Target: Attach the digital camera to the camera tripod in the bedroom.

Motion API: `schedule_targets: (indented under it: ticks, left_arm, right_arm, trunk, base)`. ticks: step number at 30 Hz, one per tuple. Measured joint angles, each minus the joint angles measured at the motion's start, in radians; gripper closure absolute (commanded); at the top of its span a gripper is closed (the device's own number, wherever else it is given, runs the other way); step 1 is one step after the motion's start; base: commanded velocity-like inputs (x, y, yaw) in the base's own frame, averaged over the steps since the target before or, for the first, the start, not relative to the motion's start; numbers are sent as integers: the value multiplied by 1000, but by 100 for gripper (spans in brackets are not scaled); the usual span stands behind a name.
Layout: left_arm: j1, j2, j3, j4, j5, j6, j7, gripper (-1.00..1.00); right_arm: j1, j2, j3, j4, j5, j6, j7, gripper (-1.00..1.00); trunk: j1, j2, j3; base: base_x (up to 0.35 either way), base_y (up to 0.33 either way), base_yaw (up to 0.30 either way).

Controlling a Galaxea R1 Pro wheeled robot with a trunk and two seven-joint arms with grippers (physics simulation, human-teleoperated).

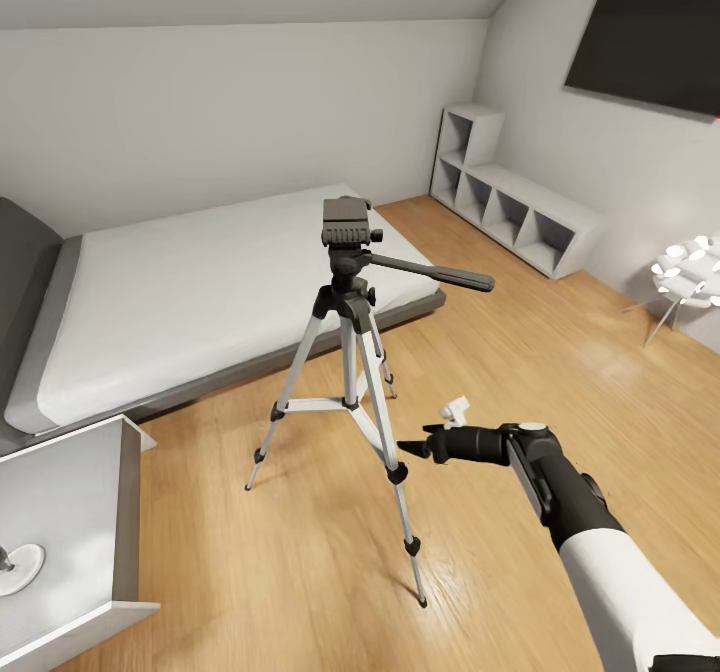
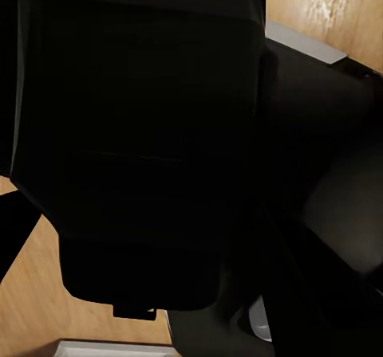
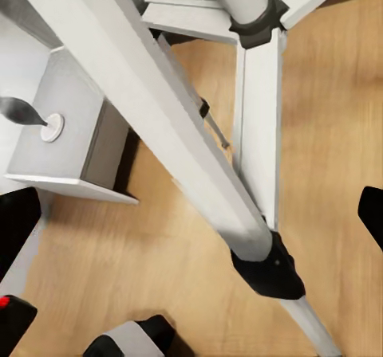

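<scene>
- I am facing the tripod, which is standing on the wood floor between me and the bed, its legs spread and its head sitting bare.
- I am reaching my right pincer in low, just beside the near leg at its black joint; in the right wrist view that leg is running right across the frame, so I am very close to it.
- The right pincer is open wide: its tips are at the far left and right edges in the right wrist view.
- The left wrist view is showing a big black mass right up against the lens. I am judging it may be the camera, held there by my left pincer, but I cannot tell what it is or how that pincer is set.
- The tripod's handle is sticking out toward my right, so I am judging the mounting plate wants an approach from above, clear of it.
- A grey nightstand is standing near on my left.
</scene>
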Motion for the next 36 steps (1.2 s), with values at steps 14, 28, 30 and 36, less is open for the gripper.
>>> schedule_targets:
  ticks: [14, 28, 30, 36]
  left_arm:
    - [0, 1, 0, 0, -1, 0, 0, 100]
    - [0, 1, 0, 0, -1, 0, 0, 100]
    - [0, 1, 0, 0, 0, 0, 0, 100]
    - [0, 0, 0, -1, -2, 0, 0, 100]
  right_arm:
    - [0, 112, 7, 9, 4, -3, -35, -100]
    - [0, 137, 5, 34, -5, -138, -111, -100]
    - [0, 141, 4, 57, -7, -165, -141, -100]
    - [0, 146, 3, 92, -10, -203, -254, -100]
  trunk:
    - [0, 0, 0]
    - [0, 0, 0]
    - [0, 0, 0]
    - [0, 0, 0]
  base:
    - [0, 0, 0]
    - [0, 0, 0]
    - [0, 0, 0]
    - [0, 0, 0]
